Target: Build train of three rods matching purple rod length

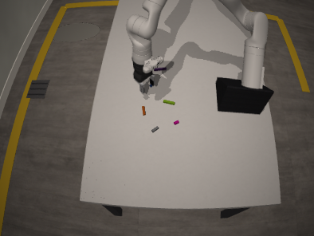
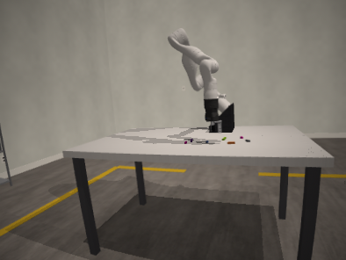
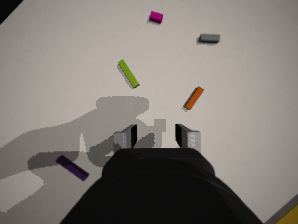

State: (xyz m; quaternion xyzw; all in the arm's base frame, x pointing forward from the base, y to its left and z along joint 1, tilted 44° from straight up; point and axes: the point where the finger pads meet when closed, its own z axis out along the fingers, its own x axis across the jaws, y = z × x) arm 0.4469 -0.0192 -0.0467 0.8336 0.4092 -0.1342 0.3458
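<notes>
White table (image 1: 119, 167): arm's gripper (image 1: 146, 86) near the far left edge, fingers apart and holding nothing. Purple rod (image 1: 160, 68) lay just beside the wrist. Lime rod (image 1: 169, 102), orange rod (image 1: 143, 111), grey rod (image 1: 155, 129) and magenta rod (image 1: 176, 122) lay apart. Black base block (image 1: 239, 100) stood at right.

desk (image 1: 179, 175): white, dark legs | floor line (image 1: 24, 104): yellow | floor grate (image 1: 38, 88): dark | wall (image 2: 88, 66): grey

Robot test cell: yellow floor line (image 1: 24, 100)
</notes>
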